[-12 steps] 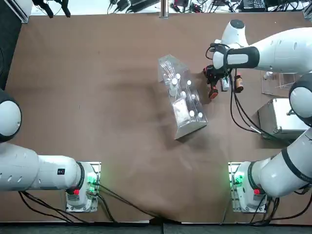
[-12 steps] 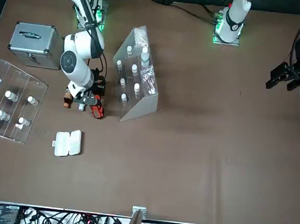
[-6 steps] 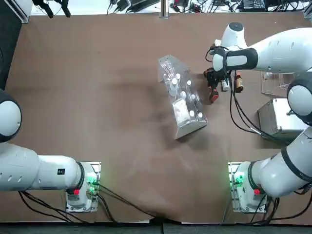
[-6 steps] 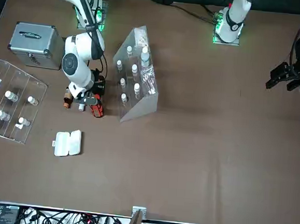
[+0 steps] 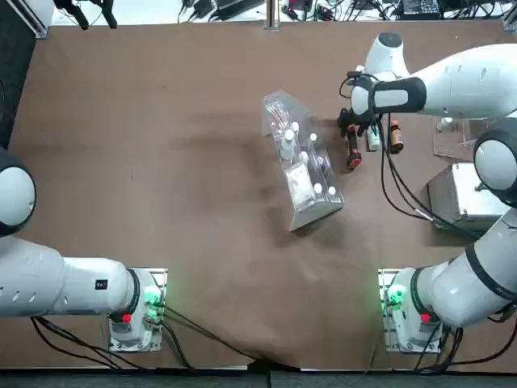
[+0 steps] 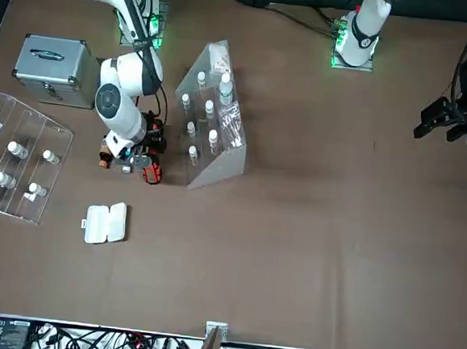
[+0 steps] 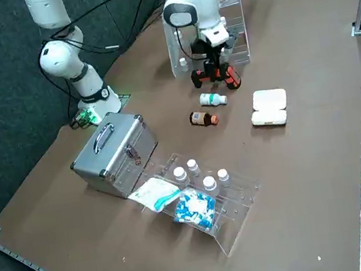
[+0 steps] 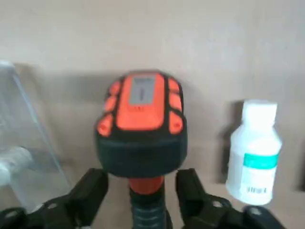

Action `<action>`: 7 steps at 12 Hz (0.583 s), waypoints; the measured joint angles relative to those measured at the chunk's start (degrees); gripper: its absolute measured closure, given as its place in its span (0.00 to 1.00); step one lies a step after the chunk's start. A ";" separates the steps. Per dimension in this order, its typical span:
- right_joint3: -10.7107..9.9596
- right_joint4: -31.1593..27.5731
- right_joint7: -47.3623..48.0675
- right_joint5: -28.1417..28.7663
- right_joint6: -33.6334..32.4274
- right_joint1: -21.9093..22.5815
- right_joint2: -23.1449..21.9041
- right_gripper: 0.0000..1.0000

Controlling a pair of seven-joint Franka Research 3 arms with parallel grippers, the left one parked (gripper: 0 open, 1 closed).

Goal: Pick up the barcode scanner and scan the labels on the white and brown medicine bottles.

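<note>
1. Scanner first: your barcode scanner (image 5: 352,150) lies on the brown table (image 5: 161,162) in the upper right of the top view, a black body with an orange-red end (image 5: 353,162) pointing down the frame.

2. Right gripper (image 8: 141,191) sits low over the scanner. In the wrist view you see its two fingers (image 8: 90,191) spread on either side of the black handle, with a gap showing between each pad and the handle, so the claw stands parted and is not pinching anything.

3. In that same wrist view the scanner's orange-faced head (image 8: 141,107) fills the middle, and the white bottle (image 8: 253,150) stands out just beside it with its bluish-green label.

4. From the top view, the white bottle (image 5: 373,140) lies just right of the scanner, and the brown bottle (image 5: 395,137) lies just right of the white one, the three near each other in a row.

5. Look at the right side view: the gripper (image 7: 212,59) hangs over the scanner (image 7: 215,75) in the upper middle, with the white bottle (image 7: 212,99) and the brown bottle (image 7: 203,118) lying on their sides below it in the frame, apart from each other.

6. Clear vial rack (image 5: 300,162) stands just left of the scanner in the top view, holding small white-capped vials.

7. Front view, left side: a metal case (image 6: 52,59) at upper left, a clear tray (image 6: 24,158) with vials below it, and a small white box (image 6: 106,223) lower down.
</note>
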 joint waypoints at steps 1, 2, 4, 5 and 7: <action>-0.11 2.01 0.01 -0.01 -1.86 -0.01 -0.41 0.02; -0.28 4.60 0.07 -0.01 -4.61 -0.07 -1.17 0.00; -0.95 11.28 0.52 -0.02 -11.96 -0.46 -3.14 0.00; -1.37 15.28 1.10 -0.03 -16.63 -1.08 -4.05 0.00; -1.93 23.44 2.28 -0.13 -25.47 -3.27 -5.23 0.00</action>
